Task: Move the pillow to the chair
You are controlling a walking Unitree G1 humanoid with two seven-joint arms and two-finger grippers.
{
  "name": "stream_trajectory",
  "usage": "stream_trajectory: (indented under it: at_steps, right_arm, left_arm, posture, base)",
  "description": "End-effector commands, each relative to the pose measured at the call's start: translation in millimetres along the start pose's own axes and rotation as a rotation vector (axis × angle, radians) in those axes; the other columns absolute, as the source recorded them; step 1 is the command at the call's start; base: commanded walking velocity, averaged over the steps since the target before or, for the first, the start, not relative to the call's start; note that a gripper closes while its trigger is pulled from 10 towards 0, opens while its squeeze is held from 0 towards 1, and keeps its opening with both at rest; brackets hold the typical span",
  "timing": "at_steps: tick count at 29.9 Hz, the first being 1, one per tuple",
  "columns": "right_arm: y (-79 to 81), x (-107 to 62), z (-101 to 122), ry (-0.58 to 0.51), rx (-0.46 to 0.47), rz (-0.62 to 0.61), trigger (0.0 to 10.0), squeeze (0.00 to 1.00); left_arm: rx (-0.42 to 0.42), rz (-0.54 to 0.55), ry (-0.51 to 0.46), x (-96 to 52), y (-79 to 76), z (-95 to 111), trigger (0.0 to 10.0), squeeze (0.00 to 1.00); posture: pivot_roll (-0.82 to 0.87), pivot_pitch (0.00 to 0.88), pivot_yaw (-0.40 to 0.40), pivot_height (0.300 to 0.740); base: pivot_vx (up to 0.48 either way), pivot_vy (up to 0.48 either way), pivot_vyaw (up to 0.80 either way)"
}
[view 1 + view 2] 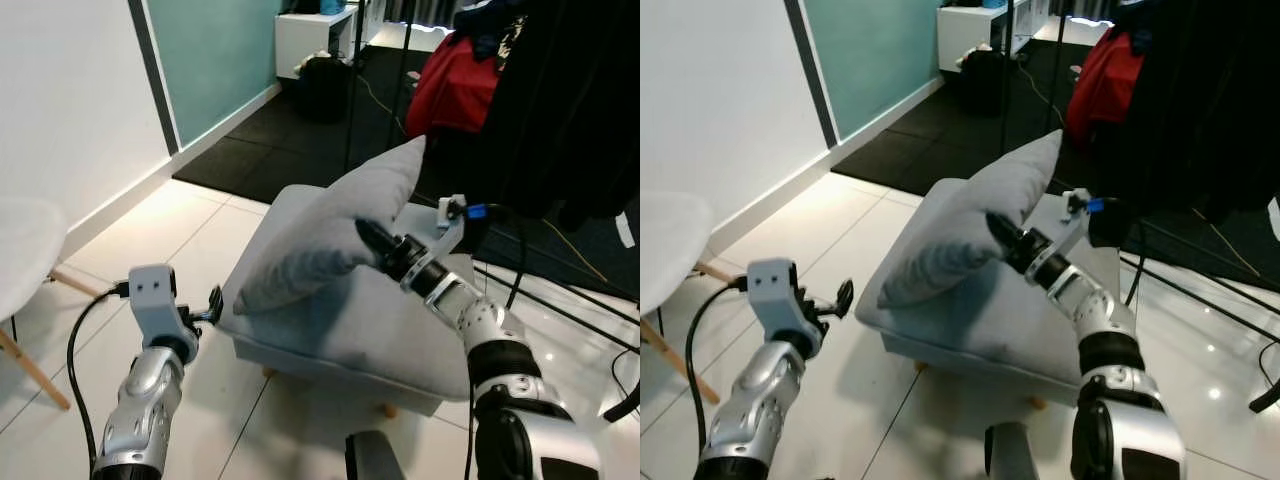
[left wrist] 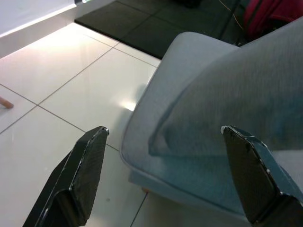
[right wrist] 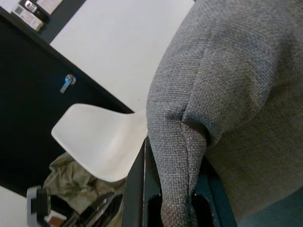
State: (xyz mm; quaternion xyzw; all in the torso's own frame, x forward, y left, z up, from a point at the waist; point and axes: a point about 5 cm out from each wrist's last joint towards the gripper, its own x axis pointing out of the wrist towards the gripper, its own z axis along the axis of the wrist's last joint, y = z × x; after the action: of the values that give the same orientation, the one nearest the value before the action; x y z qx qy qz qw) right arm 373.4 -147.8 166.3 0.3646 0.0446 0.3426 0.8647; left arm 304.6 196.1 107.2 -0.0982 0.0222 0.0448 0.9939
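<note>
Nearest the camera, the left gripper (image 1: 213, 305) hangs low at about 8 o'clock in the head view, its two black fingers (image 2: 85, 165) spread wide with nothing between them. It points at the near-left corner of the grey ottoman (image 1: 350, 335), just beside the edge but apart from it.

Further in, toward the centre, the right gripper (image 1: 368, 238) is pinched on the pillow (image 1: 320, 235). The right wrist view shows a fold of grey fabric (image 3: 182, 142) squeezed between its nearly closed fingers, so the grip is on a bunched seam, not the pillow's bulk.

The pillow lies tilted across the ottoman, its long axis running from a low corner at 8 o'clock, resting on the cushion top, up to a raised corner at 1 o'clock. The right gripper holds it on the right-hand long edge, near the middle.

The white chair (image 1: 25, 265) stands at 9 o'clock, well apart from the ottoman. So the carry probably runs leftward across the robot's front, and the free left gripper is the nearer one to the pillow's low corner.

At 12 to 1 o'clock lie a dark mat (image 1: 290, 135) and a red bag (image 1: 455, 85).
</note>
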Motion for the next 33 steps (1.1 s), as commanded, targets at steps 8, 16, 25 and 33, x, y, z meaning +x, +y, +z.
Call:
stream_trajectory:
  at_steps: [8, 16, 25, 33]
  right_arm:
    - [10.2, 0.2, 4.1, -0.010, 0.006, 0.059, 0.0, 0.00]
    - [11.6, -0.2, 7.1, -0.014, 0.000, 0.055, 0.0, 0.00]
    - [14.7, 1.0, 9.6, -0.024, -0.007, 0.060, 0.0, 0.00]
    - [10.3, 1.2, -9.4, 0.050, -0.092, -0.002, 0.0, 0.00]
  left_arm:
    - [0.020, 0.098, 0.043, -10.0, 24.6, -10.6, 10.0, 0.00]
    - [0.025, 0.109, 0.027, -15.4, 27.3, -10.6, 10.0, 0.00]
    - [0.029, 0.107, 0.027, -14.5, 25.1, -11.1, 10.0, 0.00]
    - [0.101, 0.145, 0.034, -14.5, 32.2, -9.6, 10.0, 0.00]
  posture:
    - [-0.16, 0.000, -0.063, 0.634]
    - [-0.16, 0.000, -0.066, 0.659]
    - [-0.16, 0.000, -0.061, 0.679]
    - [-0.15, 0.000, -0.058, 0.709]
  base:
    - [-0.120, 0.000, 0.00]
    - [-0.165, 0.000, 0.00]
    - [0.000, 0.000, 0.00]
    - [0.000, 0.000, 0.00]
